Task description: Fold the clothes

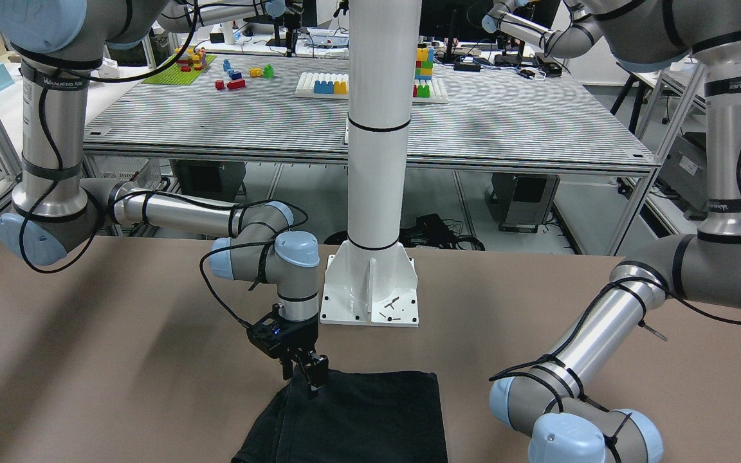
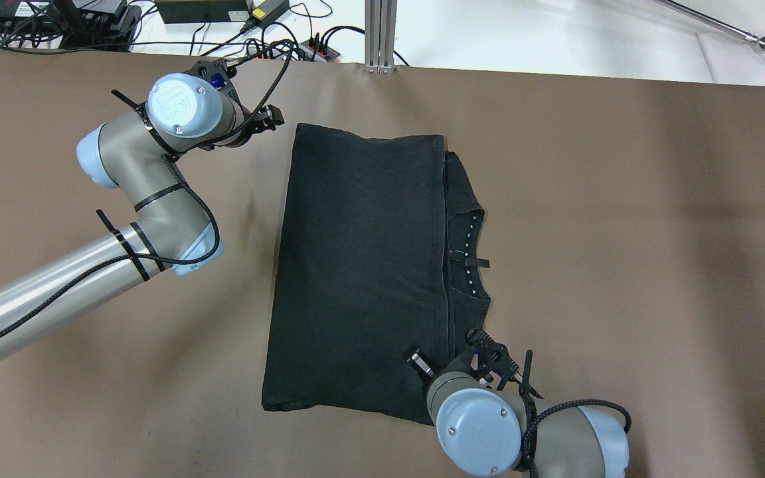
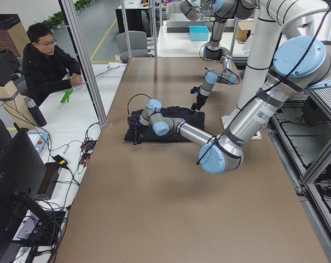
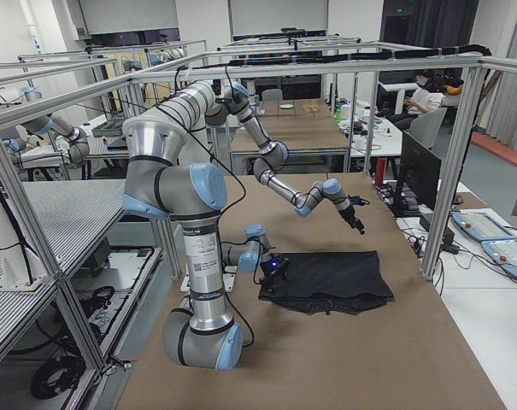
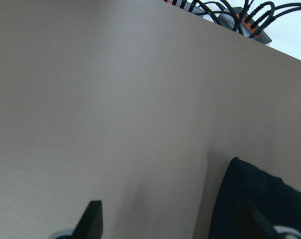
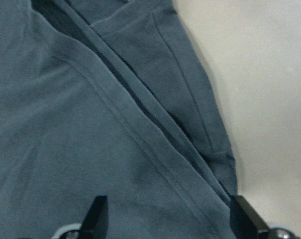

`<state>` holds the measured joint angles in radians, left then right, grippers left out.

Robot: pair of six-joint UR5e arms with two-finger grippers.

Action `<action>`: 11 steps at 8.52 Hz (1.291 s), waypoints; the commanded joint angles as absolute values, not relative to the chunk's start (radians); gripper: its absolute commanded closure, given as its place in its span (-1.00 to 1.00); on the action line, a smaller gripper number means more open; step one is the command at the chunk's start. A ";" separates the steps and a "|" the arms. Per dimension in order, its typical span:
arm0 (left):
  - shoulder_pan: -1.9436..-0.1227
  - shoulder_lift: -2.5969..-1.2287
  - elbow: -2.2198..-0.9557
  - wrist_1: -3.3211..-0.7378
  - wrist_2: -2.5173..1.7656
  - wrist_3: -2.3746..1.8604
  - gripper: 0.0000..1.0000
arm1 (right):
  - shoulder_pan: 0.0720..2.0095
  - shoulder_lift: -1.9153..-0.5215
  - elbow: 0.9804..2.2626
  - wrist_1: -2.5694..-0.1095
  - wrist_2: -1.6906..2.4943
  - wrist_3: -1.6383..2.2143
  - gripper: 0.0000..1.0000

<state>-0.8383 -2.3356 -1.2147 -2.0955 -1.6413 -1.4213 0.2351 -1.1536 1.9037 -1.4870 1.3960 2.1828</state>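
A black garment [image 2: 356, 265] lies folded flat on the brown table [image 2: 621, 232], its neckline [image 2: 467, 252] showing along the right edge. My left gripper [image 2: 275, 118] is open and empty just left of the garment's far left corner; in the left wrist view [image 5: 172, 224] that corner [image 5: 259, 199] lies by the right finger. My right gripper [image 2: 422, 364] is open over the garment's near right corner. The right wrist view [image 6: 170, 224] shows layered hems [image 6: 155, 149] between the open fingers, with nothing gripped. In the front-facing view the right gripper [image 1: 306, 376] stands on the garment's corner [image 1: 357, 411].
The white mounting column base [image 1: 370, 289] stands at the robot's side of the table. Cables and a power strip [image 2: 289, 46] lie past the far edge. A seated person [image 3: 45, 60] is beyond the far side. Bare brown table surrounds the garment.
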 commanded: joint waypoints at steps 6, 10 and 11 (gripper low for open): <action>-0.790 -2.339 -1.215 -2.094 -1.560 -1.451 -0.89 | 0.209 -1.177 1.894 -1.482 1.367 2.238 -0.10; -0.790 -2.338 -1.213 -2.094 -1.559 -1.459 -0.89 | 0.206 -1.177 1.891 -1.482 1.365 2.249 0.89; -0.792 -2.336 -1.213 -2.094 -1.559 -1.459 -0.89 | 0.206 -1.177 1.899 -1.485 1.365 2.249 1.00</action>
